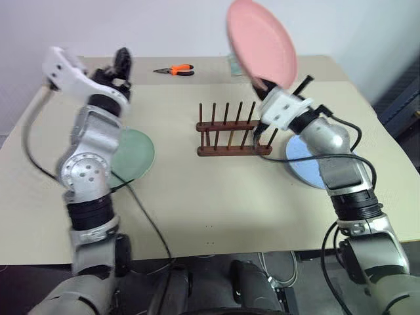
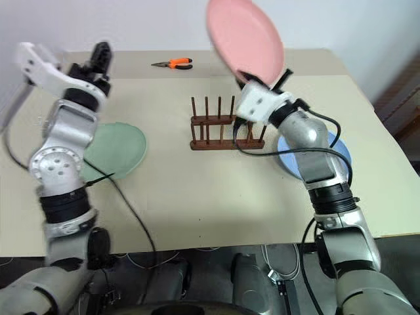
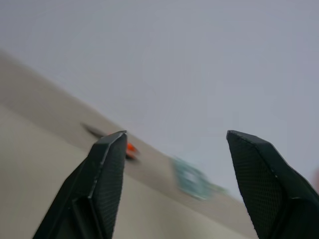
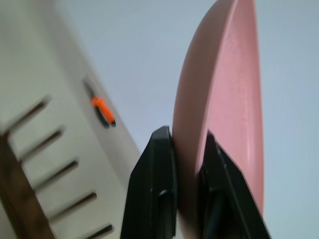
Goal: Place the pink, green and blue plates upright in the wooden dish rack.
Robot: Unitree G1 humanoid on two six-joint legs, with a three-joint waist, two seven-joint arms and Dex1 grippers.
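Standing on edge above the wooden dish rack (image 1: pixel 226 129), the pink plate (image 1: pixel 261 43) is clamped at its lower rim between the right gripper's (image 4: pixel 187 149) fingers. Left gripper (image 3: pixel 174 144) fingers spread apart, holding nothing, beyond the green plate (image 1: pixel 134 152). Blue plate (image 1: pixel 303 163) lies under the right arm.

Soft, even daylight fills the room; the tabletop (image 1: pixel 216 197) is bright, with only faint shadows under the dish rack (image 1: pixel 233 128). The left arm smears with motion blur. In the wrist views the orange pliers (image 3: pixel 130 149) are out of focus.
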